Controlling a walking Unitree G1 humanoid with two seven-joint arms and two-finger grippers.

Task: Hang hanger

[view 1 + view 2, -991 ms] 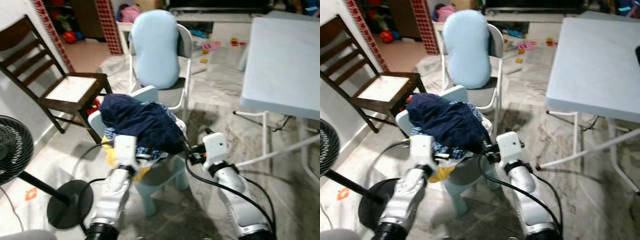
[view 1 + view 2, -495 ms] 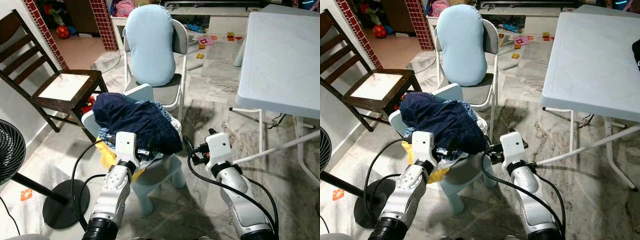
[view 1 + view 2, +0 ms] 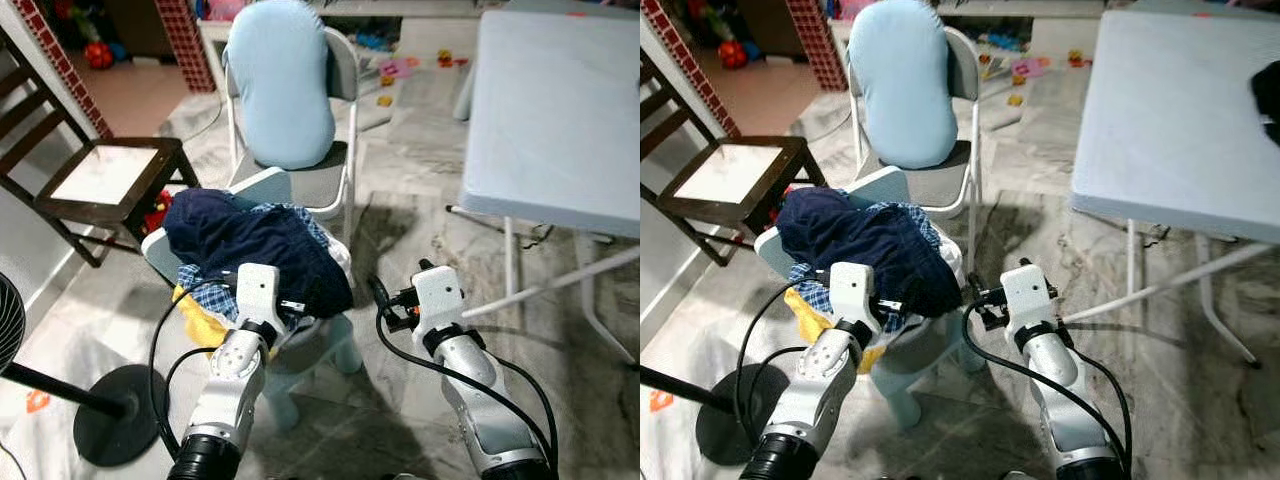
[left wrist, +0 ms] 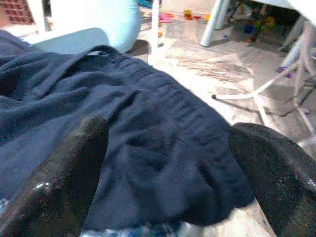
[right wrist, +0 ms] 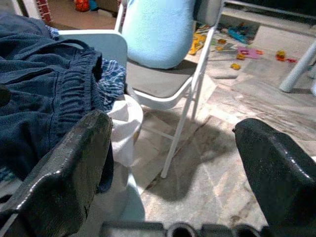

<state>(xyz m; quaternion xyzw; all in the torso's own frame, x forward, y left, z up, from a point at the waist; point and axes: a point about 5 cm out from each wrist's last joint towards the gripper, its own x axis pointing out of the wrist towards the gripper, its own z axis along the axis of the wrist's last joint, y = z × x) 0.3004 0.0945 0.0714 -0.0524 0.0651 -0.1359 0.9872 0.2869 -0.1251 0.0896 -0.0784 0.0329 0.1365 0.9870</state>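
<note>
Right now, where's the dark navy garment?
The dark navy garment lies heaped on the small pale blue plastic chair, left of centre in the head views, ahead of the left gripper, whose fingers are open.

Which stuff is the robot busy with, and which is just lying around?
Busy with: dark blue clothes, small blue chair, left hand, right hand, both open.
Lying around: fan, wooden chair, blue cushion, white table, toys.

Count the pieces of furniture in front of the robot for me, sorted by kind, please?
Chairs: 3 – dark wooden chair with pale seat, white metal folding chair holding a light blue cushion, small pale blue plastic chair piled with dark blue clothes
Tables: 2 – white folding table, grey-blue table behind it
Fans: 1 – black standing fan
Total: 6
</note>
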